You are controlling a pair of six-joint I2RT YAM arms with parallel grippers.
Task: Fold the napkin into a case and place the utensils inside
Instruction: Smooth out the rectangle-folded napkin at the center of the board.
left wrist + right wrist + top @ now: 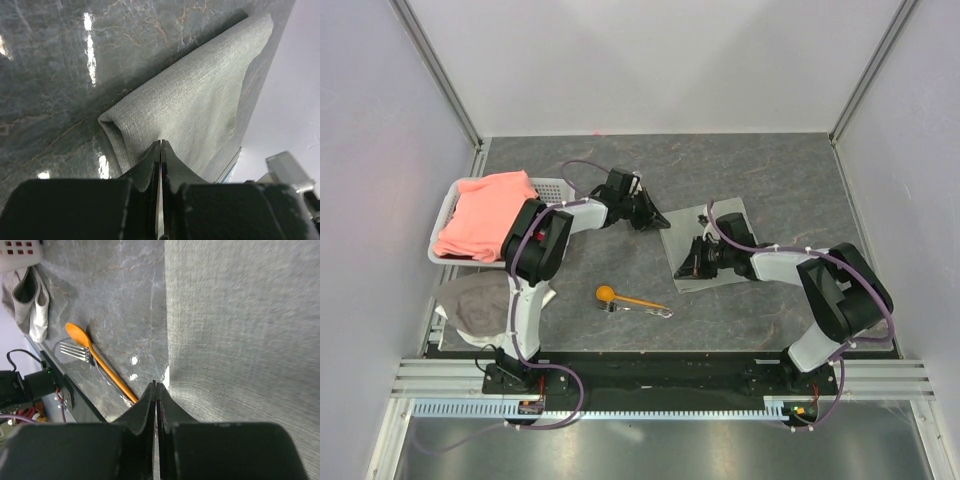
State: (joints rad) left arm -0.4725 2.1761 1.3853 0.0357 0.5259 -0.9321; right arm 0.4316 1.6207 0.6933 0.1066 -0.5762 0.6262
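Left hand [160,144] is clenched on the napkin [200,95] at its ten o'clock corner, right hand [156,386] clenched shut at eight. It looks like thin, limp cloth, so I pinch edges.

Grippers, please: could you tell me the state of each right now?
Left gripper: closed on the napkin's folded edge.
Right gripper: closed at the napkin's edge; grip on it unclear.

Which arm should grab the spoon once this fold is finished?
Right, probably. The right gripper sits at the napkin's near edge, beside the orange spoon; the left gripper is at the far corner.
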